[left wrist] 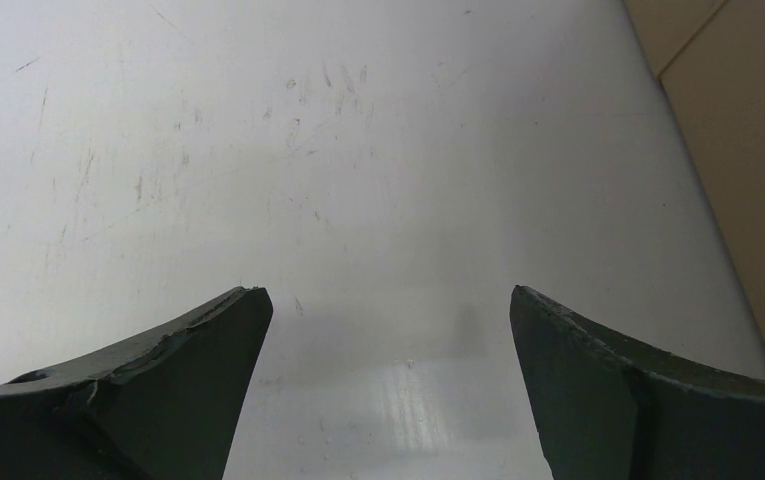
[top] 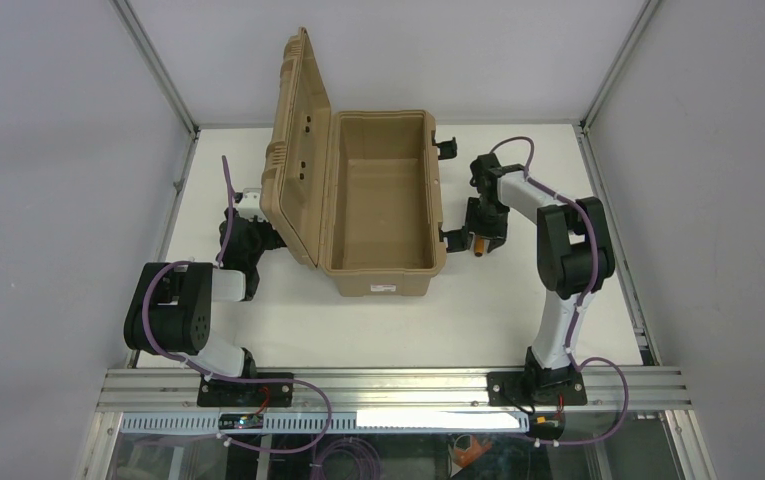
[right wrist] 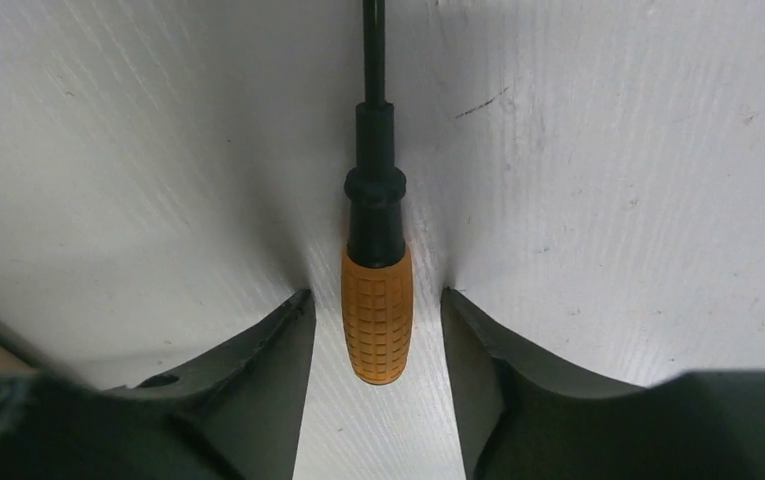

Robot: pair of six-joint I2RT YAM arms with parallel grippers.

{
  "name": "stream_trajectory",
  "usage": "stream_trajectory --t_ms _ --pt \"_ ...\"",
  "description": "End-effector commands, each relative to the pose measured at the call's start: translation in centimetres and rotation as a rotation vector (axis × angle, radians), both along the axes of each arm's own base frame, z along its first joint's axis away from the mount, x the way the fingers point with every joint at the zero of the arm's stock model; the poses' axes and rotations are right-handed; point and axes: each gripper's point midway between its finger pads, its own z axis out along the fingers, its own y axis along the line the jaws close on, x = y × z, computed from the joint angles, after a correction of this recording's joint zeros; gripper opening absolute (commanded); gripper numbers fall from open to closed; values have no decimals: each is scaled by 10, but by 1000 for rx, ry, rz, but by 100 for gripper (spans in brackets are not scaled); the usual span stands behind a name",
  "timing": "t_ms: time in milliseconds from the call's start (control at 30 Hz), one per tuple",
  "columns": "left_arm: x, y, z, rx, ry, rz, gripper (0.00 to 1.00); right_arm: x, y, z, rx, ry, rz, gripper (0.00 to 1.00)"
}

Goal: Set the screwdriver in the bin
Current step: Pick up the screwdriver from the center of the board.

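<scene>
My right hand [right wrist: 376, 296] straddles the screwdriver [right wrist: 374, 210], jaws narrow with a sliver of gap each side, nothing gripped. A squeeze this near the butt could squirt the rounded orange handle out across the surface [right wrist: 608, 150] beside the bin [top: 383, 268]. Its black shaft is thin. The left hand [left wrist: 388, 300] is wide and empty.

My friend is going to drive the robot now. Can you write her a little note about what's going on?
Left gripper: open, empty, over the table beside the bin.
Right gripper: open, jaws either side of the screwdriver at its orange handle, not touching.
Screwdriver lies flat on the table, right of the bin; lid is up.
Done: lined up for the grab.
Left: close, lift, drop it in the bin.
</scene>
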Motion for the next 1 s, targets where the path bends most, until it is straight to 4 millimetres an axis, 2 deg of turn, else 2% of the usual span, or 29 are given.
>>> stream_trajectory --t_ms 0,300,500,800,967 --pt "4 -2 18 -17 -63 -12 99 7 3 -5 2 -26 -6 48" --pt "4 -2 18 -17 -63 -12 99 9 -4 -4 -24 -33 -11 19" --pt "4 -2 18 -18 -64 -13 99 16 -10 13 -41 -96 -37 1" --pt "4 -2 18 -17 -63 -13 99 25 -22 65 -58 -225 -84 0" --pt "4 -2 18 -18 -64 -12 99 24 -23 92 -49 -266 -90 0"
